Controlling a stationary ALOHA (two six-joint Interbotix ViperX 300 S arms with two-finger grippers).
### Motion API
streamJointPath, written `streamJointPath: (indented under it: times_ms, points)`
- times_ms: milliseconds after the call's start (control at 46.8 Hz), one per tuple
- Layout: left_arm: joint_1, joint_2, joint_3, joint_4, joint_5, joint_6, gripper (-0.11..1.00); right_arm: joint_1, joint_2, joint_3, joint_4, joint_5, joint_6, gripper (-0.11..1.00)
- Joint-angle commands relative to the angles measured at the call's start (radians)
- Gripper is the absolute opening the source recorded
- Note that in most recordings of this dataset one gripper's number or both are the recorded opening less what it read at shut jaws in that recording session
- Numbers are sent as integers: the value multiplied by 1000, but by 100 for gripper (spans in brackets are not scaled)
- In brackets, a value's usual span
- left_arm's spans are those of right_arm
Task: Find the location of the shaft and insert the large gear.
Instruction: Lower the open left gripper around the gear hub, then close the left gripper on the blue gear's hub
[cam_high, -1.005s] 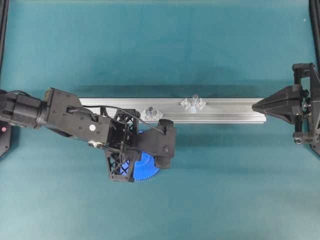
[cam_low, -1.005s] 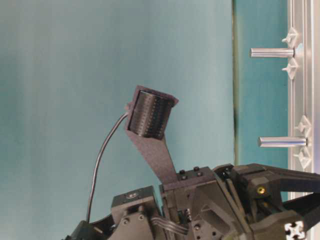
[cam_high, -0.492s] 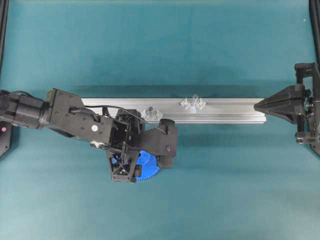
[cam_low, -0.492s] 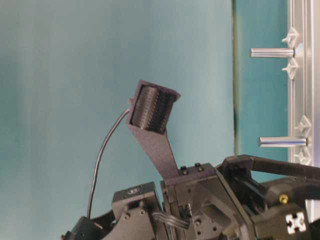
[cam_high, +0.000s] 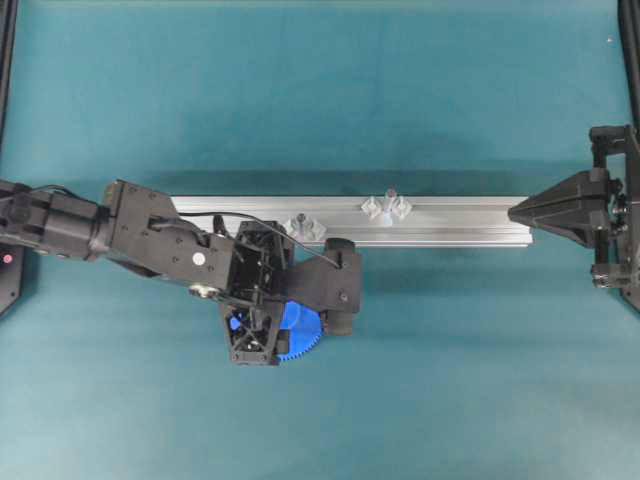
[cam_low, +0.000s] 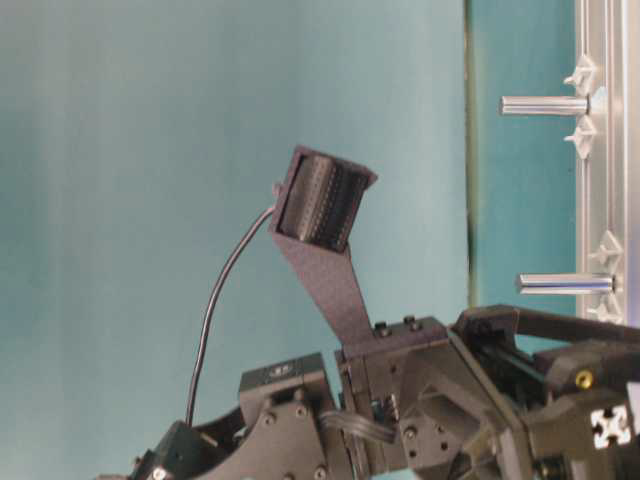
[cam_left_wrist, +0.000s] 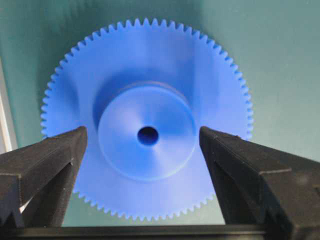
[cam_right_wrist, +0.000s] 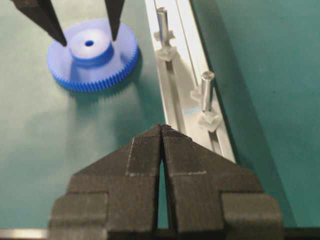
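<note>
The large gear (cam_left_wrist: 150, 75) is a flat bright-blue toothed wheel lying on the teal mat, just in front of the rail. My left gripper (cam_left_wrist: 142, 131) hangs over it, open. Its fingers (cam_right_wrist: 56, 31) stand either side of the raised hub without touching it. In the overhead view the wrist covers most of the large gear (cam_high: 300, 335). The shaft (cam_high: 389, 198) stands upright on the rail between two clear base pieces; in the right wrist view the shaft (cam_right_wrist: 206, 90) is the nearer pin. My right gripper (cam_high: 512, 211) is shut and empty at the rail's right end.
The aluminium rail (cam_high: 450, 220) runs left to right across the mat. A second silver pin stands on it, close to my left wrist. Black frame posts stand at both side edges.
My left gripper's jaws have gone from shut to open. The left arm has shifted a little to the right over the gear. The right arm has not moved.
</note>
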Motion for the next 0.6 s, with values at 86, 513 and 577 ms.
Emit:
streamJointPath:
  times_ms: [86, 513, 577]
  points:
    - [-5, -6, -28, 3, -2, 0, 93, -3, 5, -11, 0, -5, 8, 1]
    - [-5, 8, -20, 3, 2, -2, 93, -3, 5, -11, 2, -5, 8, 1]
    - [-6, 12, -20, 3, 2, -2, 93, -3, 5, -11, 0, -5, 8, 1]
